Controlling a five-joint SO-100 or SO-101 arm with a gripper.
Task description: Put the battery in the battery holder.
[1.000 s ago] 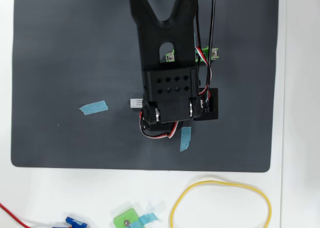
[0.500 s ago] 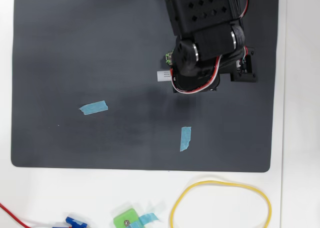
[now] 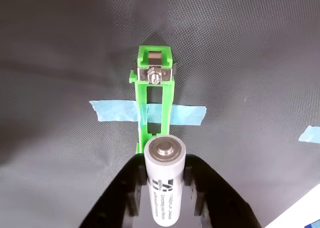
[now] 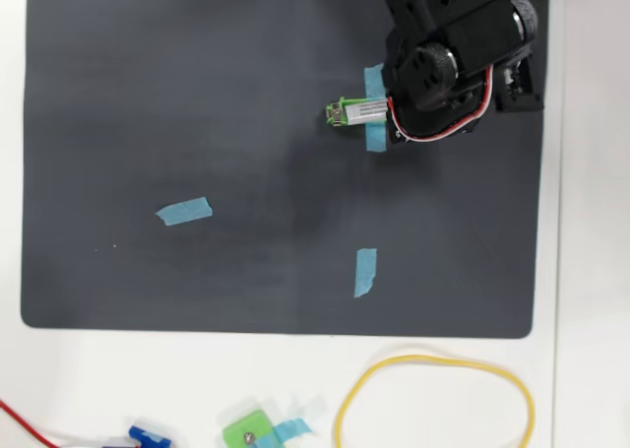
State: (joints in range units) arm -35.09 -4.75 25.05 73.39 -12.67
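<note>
A black robot arm is reaching over a dark grey mat (image 4: 197,94) lying on a white table (image 4: 591,271). In the overhead view the arm is occupying the mat's 1 o'clock corner.

In the wrist view, the gripper (image 3: 165,190) is entering from 6 o'clock, its two black fingers (image 3: 132,188) closing on the battery (image 3: 164,180), a white cylinder with fine black print. The fingers are pressing against the battery's sides, and its metal end with the raised nub is facing the camera.

The battery holder (image 3: 154,95), a narrow bright-green frame, is lying directly beyond the battery, stretching toward 12 o'clock. A metal screw contact is sitting at its far end. A strip of blue tape (image 3: 185,115) is crossing the holder's middle, from 9 o'clock to 3 o'clock. The battery's near end is covering the holder's near end in this view; whether the two are touching cannot be told.

In the overhead view, the battery holder (image 4: 340,112) is sticking out toward 9 o'clock from beneath the arm, with the white battery (image 4: 351,114) lying along it and the blue tape (image 4: 374,84) crossing it.

Elsewhere on the mat, a second blue tape piece (image 4: 184,211) is sitting at 9 o'clock and a third (image 4: 365,272) near 5 o'clock. Off the mat, along the table's 6 o'clock edge, a yellow band loop (image 4: 434,401), a squarish green piece (image 4: 248,433) and a small blue part (image 4: 149,436) are lying well apart from the arm.
</note>
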